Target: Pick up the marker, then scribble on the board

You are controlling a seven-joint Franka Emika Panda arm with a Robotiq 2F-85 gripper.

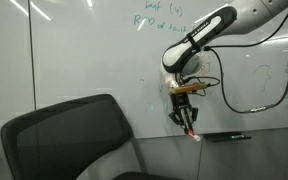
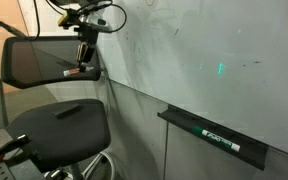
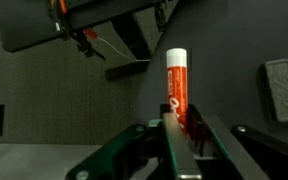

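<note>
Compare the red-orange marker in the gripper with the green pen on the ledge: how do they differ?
Colour: the red-orange marker has a white end; the pen is green. State: the marker is clamped in the shut gripper; the pen lies loose on the black ledge tray. Pose: the marker juts out past the jaws; the pen lies flat along the tray. Both are slim sticks by the white board.
</note>
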